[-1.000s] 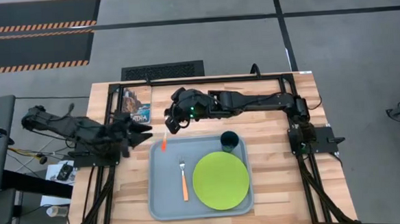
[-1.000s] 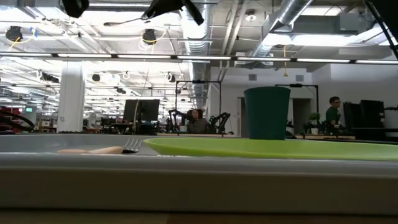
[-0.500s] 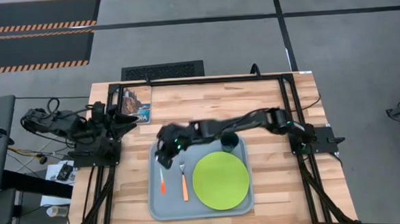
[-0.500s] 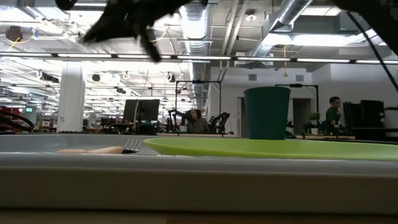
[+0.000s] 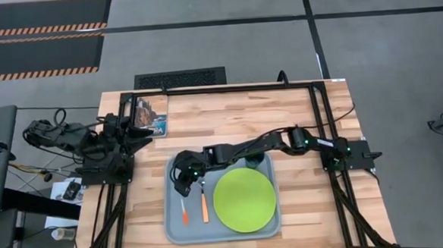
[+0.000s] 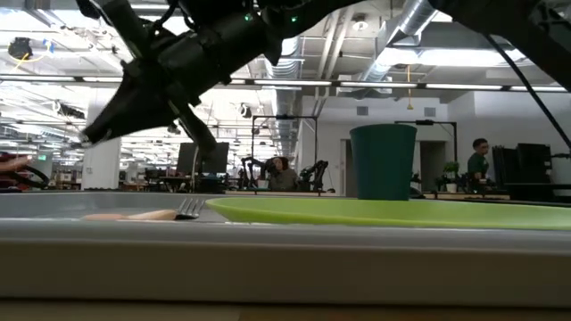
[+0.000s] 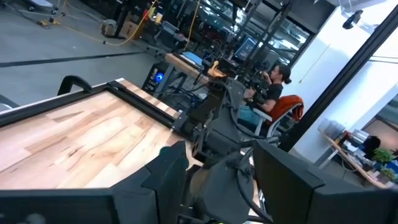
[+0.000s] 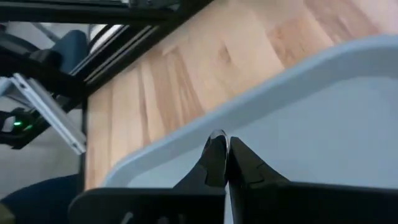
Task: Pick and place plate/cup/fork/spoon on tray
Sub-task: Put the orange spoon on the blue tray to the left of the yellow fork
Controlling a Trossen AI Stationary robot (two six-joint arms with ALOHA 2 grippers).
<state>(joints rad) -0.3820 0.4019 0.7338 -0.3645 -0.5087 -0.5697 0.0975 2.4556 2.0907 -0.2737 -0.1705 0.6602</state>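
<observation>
The spoon (image 5: 184,211), gripped by the closed right gripper (image 5: 181,188) beside the fork (image 5: 203,198), is best lowered flat onto the tray (image 5: 174,227) before release.

Lime-green plate (image 5: 244,199), dark teal cup (image 6: 383,161), orange-handled fork (image 5: 205,208) and spoon (image 5: 184,214), blue-grey tray (image 5: 175,227), pale wood-grain counter (image 5: 297,116).

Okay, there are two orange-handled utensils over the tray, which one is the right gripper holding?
The spoon, the shorter piece nearer the tray's left rim, hangs pinched in the right gripper. The longer fork lies free beside it, next to the plate.
</observation>
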